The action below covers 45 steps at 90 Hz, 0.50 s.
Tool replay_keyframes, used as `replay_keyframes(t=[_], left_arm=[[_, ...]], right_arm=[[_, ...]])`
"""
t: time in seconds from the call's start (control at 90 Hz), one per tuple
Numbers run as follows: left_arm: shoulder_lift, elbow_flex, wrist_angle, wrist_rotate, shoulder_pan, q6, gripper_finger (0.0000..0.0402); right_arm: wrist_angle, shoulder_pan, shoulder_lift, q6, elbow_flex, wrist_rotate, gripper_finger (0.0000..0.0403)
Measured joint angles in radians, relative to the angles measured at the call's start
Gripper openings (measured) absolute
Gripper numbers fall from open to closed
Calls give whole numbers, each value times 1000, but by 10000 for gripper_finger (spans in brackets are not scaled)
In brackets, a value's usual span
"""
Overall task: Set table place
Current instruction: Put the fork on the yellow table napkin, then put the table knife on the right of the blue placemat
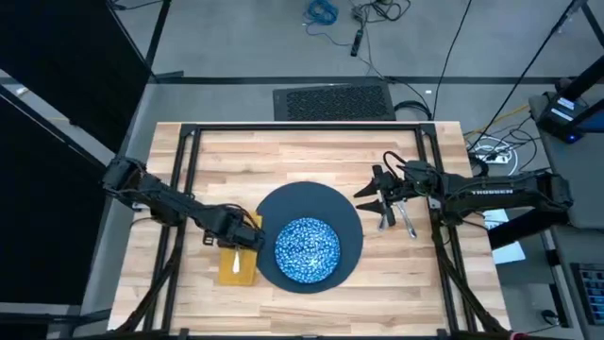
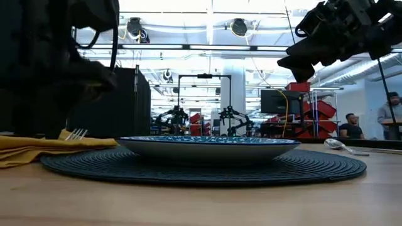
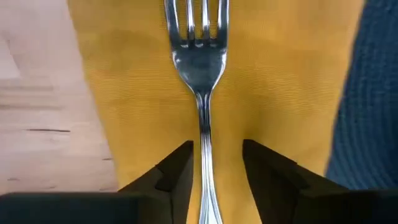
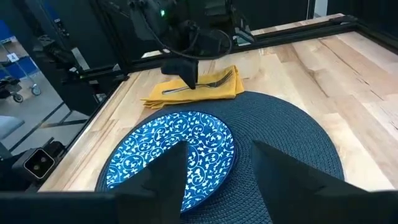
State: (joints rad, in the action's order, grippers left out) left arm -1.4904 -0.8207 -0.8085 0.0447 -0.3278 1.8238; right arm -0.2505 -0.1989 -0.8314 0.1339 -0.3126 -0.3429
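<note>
Since the left gripper sat low over the fork with its fingers parted either side of the handle, not clamped, the step looked like a fork release on the napkin. To do it well: lift straight up, no sideways drag, so the fork stays put. Right gripper hung open above the table, spoon and what looked like a knife just beside it. Count: one dark placemat, one blue-patterned dish, one napkin, one fork, one spoon.
</note>
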Motion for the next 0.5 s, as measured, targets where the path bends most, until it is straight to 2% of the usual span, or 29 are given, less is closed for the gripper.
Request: replay_keyframes(t=[0.133,0.267,0.333,0.433,0.5], left_arm=[[102,0,-54,-33,8,-9,128],[202,-1,-39,-161,9,-142,128],[241,-1,-6,-280,9,-266,128],[273,-1,84,-551,2,-486,128],[280,-2,189,-731,-11,-681,128]], right_arm=[[0,0,0,0,0,0,167],[3,0,0,-24,0,7,167],[3,0,0,-51,0,44,167],[2,0,0,-55,0,140,167],[3,0,0,6,0,227,167]])
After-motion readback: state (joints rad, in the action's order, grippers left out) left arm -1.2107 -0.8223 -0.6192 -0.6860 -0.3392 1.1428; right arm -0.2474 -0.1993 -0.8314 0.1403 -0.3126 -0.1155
